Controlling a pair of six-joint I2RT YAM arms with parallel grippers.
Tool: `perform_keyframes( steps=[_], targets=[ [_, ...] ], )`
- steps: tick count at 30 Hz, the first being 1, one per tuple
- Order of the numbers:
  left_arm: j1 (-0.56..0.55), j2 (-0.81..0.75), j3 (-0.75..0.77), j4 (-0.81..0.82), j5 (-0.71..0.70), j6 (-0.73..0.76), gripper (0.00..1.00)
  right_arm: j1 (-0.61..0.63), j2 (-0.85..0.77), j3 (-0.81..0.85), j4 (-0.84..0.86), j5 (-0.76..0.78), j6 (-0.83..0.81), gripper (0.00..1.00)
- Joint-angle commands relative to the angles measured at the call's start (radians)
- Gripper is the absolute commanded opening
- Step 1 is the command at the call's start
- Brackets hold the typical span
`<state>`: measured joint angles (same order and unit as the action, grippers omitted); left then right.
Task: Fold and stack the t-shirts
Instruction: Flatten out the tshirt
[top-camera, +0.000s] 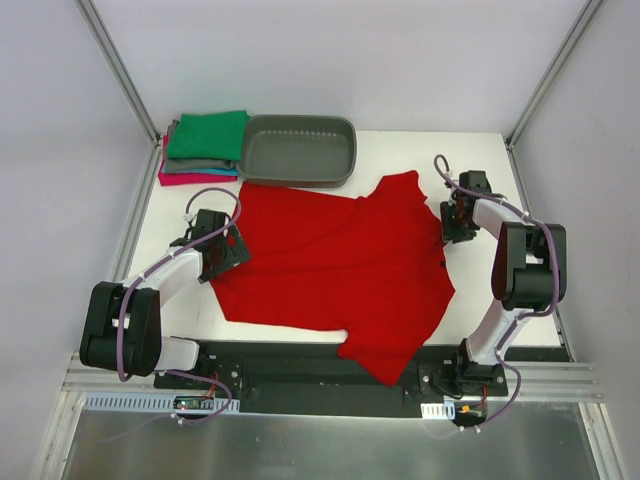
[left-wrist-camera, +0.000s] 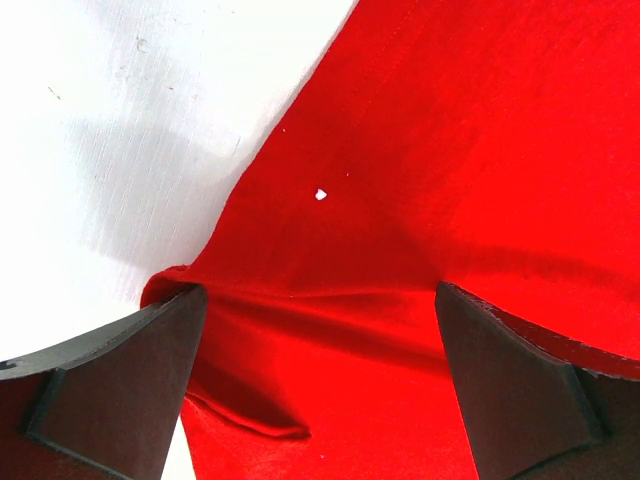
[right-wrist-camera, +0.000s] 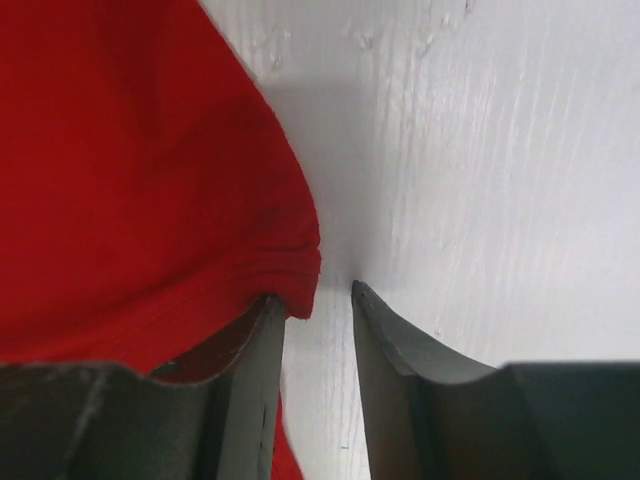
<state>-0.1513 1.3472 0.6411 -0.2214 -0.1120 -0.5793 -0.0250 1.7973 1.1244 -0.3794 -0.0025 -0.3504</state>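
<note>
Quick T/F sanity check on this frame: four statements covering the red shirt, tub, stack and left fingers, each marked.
1. The red t-shirt lies spread on the table. True.
2. A folded shirt sits in the grey tub. False: the folded stack sits beside the tub.
3. The green shirt tops the stack. True.
4. The left gripper has its fingers shut. False: they are wide apart over the red cloth's edge.
</note>
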Motion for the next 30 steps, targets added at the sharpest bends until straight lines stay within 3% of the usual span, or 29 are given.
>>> perform_keyframes(
  steps=[1,8,17,23,24,30],
  targets=[
    [-0.002,0.053,-0.052,-0.061,0.072,-0.005,0.99,-0.006,0.028,0.043,0.027,-0.033,-0.018,0.32],
    [-0.002,0.053,-0.052,-0.061,0.072,-0.005,0.99,-0.006,0.025,0.035,0.043,-0.021,-0.004,0.02],
    [-0.002,0.053,-0.052,-0.062,0.072,-0.005,0.99,-0.001,-0.039,0.061,-0.027,0.249,0.033,0.01],
    [-0.002,0.055,-0.052,-0.061,0.072,-0.005,0.99,0.000,-0.026,0.069,-0.021,0.311,0.007,0.01],
    [-0.002,0.053,-0.052,-0.062,0.072,-0.005,0.99,0.003,-0.010,0.084,-0.029,0.323,0.004,0.04],
    [-0.002,0.052,-0.050,-0.062,0.074,-0.002,0.99,0.023,0.019,0.127,-0.139,0.383,0.027,0.43]
  ],
)
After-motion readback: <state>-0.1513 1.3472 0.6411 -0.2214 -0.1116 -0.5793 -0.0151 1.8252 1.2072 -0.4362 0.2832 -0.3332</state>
